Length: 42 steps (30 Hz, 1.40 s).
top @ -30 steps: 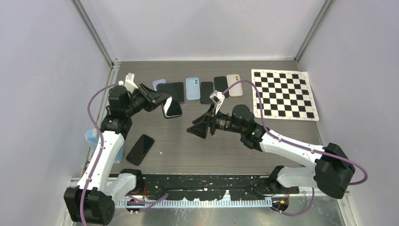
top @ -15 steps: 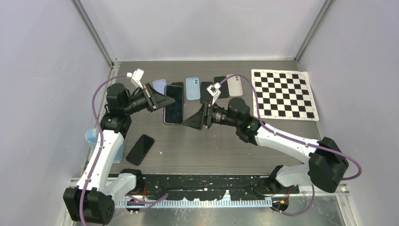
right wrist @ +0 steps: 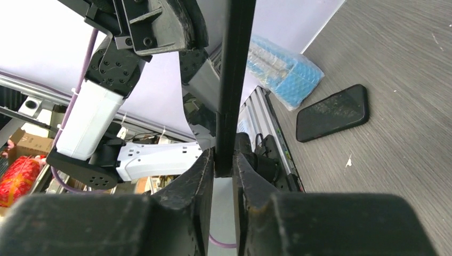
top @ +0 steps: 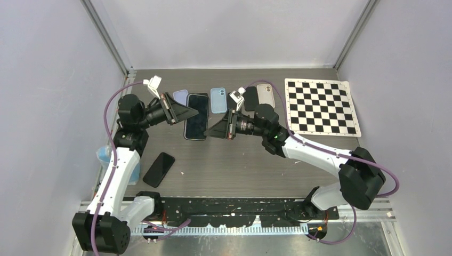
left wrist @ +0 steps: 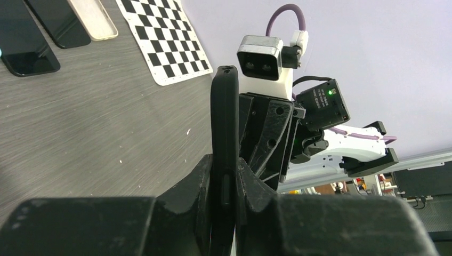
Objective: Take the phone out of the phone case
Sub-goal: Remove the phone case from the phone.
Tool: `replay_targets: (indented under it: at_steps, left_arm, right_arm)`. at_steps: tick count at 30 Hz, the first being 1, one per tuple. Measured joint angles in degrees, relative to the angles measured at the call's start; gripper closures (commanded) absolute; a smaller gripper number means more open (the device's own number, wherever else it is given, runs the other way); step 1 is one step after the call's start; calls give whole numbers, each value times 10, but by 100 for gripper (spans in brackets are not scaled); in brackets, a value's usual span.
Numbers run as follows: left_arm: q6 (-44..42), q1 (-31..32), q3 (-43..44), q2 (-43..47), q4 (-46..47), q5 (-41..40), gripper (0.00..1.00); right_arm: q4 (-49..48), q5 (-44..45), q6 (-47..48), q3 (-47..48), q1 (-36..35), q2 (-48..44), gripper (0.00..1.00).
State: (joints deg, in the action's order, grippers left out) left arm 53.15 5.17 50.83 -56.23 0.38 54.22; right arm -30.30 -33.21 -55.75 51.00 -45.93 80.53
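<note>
Together, left hand (top: 193, 112) and right hand (top: 208, 134) clamp the phone (top: 196, 124) (midair).

The phone (top: 196, 120) sat in its black case (left wrist: 224, 106), dark screen facing up, held above the table with its length running away from me. I pinched it from both long sides, left gripper (left wrist: 224, 181) and right gripper (right wrist: 225, 165), each wrist seeing it edge-on.
</note>
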Motion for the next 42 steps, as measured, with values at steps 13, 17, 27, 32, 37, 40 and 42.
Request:
replay_targets:
  at_steps: [13, 17, 27, 32, 37, 40, 42]
  left_arm:
    - [31, 0, -5, 0, 12, 10, 100]
    - [39, 0, -5, 0, 14, 14, 100]
    - [50, 0, -5, 0, 16, 13, 100]
    - [53, 0, -5, 0, 16, 13, 100]
    - [65, 0, -5, 0, 17, 15, 100]
    - [75, 1, -5, -4, 10, 15, 100]
    - [83, 5, -5, -12, -5, 16, 100]
  right_arm:
    - [21, -24, 8, 1, 18, -3, 42]
    - [31, -27, 17, -3, 21, -10, 42]
    - [-66, -75, -28, -24, 19, 2, 59]
    - [-119, -108, -49, -25, 5, 32, 82]
    - [-135, -124, -49, -25, 2, 38, 93]
    - [-133, -131, -24, -24, 2, 38, 95]
    - [-115, -136, 10, -23, 2, 33, 95]
